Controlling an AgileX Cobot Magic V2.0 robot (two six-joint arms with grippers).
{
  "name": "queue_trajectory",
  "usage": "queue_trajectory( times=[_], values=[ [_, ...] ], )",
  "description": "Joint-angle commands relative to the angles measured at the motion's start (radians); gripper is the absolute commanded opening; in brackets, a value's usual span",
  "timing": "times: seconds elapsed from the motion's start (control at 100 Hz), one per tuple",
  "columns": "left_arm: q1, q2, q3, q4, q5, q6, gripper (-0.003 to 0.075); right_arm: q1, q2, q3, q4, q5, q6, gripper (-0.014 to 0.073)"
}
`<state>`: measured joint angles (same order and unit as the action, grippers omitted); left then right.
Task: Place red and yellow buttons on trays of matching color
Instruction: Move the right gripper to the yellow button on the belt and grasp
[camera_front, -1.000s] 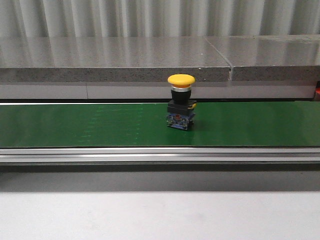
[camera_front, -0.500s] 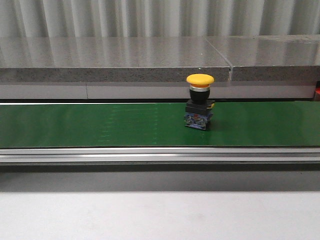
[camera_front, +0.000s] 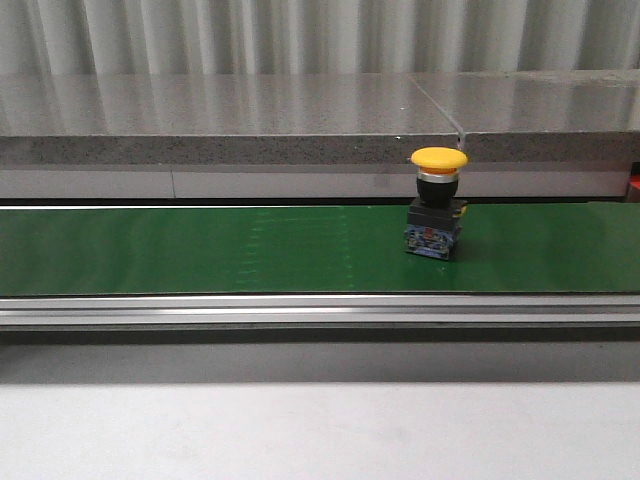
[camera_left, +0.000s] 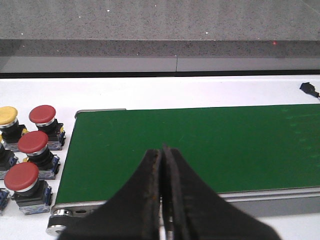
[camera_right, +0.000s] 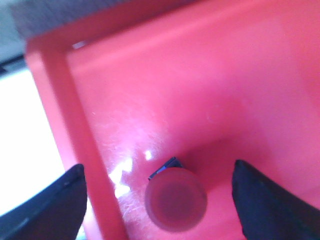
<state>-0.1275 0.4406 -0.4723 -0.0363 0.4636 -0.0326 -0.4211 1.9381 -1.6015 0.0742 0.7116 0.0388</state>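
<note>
A yellow button (camera_front: 437, 202) stands upright on the green conveyor belt (camera_front: 200, 250), right of centre in the front view. My left gripper (camera_left: 162, 152) is shut and empty, hanging over the belt's near edge (camera_left: 200, 145). Beside the belt's end stand three red buttons (camera_left: 34, 147) and one yellow button (camera_left: 8, 120). My right gripper (camera_right: 160, 200) is open above the red tray (camera_right: 200, 90). A red button (camera_right: 176, 199) stands in the tray between its fingers (camera_right: 60, 205), apart from them. No yellow tray shows.
The red tray's rim (camera_right: 65, 110) runs close by one right finger. A grey stone ledge (camera_front: 230, 120) lies behind the belt, and a metal rail (camera_front: 320, 310) runs along its front. A small black cable end (camera_left: 310, 90) lies past the belt.
The yellow button has travelled rightward along the belt, from the middle to right of centre. No arm shows in the front view.
</note>
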Motion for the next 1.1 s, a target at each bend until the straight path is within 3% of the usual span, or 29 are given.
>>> queue_trajectory(
  times=[0.0,0.23,0.41,0.56,0.81,1.09],
  values=[
    [-0.008,0.004,-0.027,-0.001,-0.08,-0.001,-0.002,-0.006,-0.121,-0.037,0.002,-0.017,-0.01,0.0595],
    [-0.008,0.004,-0.027,-0.001,-0.08,-0.001,-0.002,-0.004,-0.286,0.003,0.002,0.079,-0.039,0.0595],
    [-0.008,0.004,-0.027,-0.009,-0.08,-0.001,-0.002,-0.002,-0.466,0.179,0.016,0.049,-0.056,0.0595],
    [-0.008,0.004,-0.027,-0.009,-0.081,-0.001,-0.002,0.021,-0.629,0.325,0.018,0.106,-0.059,0.0595],
    [-0.008,0.004,-0.027,-0.013,-0.081,-0.001,-0.002,0.133,-0.832,0.521,0.019,0.168,-0.086,0.0595],
    [-0.008,0.004,-0.027,-0.013,-0.081,-0.001,-0.002,0.325,-0.874,0.591,0.019,0.287,-0.118,0.0595]
  ],
)
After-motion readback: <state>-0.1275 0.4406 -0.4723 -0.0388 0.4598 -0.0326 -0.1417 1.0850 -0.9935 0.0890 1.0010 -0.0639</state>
